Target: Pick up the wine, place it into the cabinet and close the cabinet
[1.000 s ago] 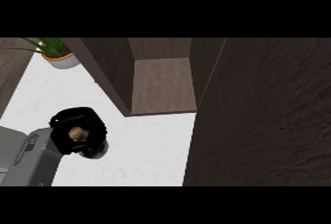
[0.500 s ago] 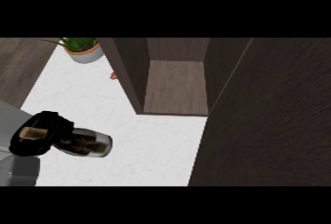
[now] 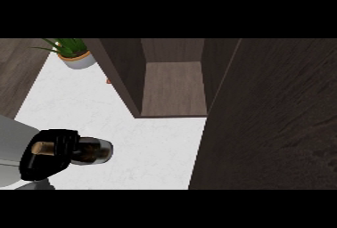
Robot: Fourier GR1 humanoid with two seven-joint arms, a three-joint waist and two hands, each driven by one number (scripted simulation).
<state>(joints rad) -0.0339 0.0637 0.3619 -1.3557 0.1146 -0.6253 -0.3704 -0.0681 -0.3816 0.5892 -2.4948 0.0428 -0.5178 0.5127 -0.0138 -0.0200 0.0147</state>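
Your left hand is wrapped around the wine, fingers curled over the neck end so that the cork end shows at the left and the dark body sticks out to the right. The bottle looks tipped over in the grasp, body pointing toward the cabinet, which would suit sliding it in base first. It sits at the lower left of the view, above the white counter; whether it is lifted clear or just above the surface you cannot tell from this angle.

Your right hand does not show at all.

Ahead and to the right, the cabinet stands open, its wooden floor bare and facing you. The door is swung out and fills the right side of the view like a wall, so the way in runs between the cabinet's left wall and that door. Judging by this, the pickup is done and the carry to the shelf comes next; mind the door's edge as you swing across.

A plant stands at the far left corner, well apart from your path.
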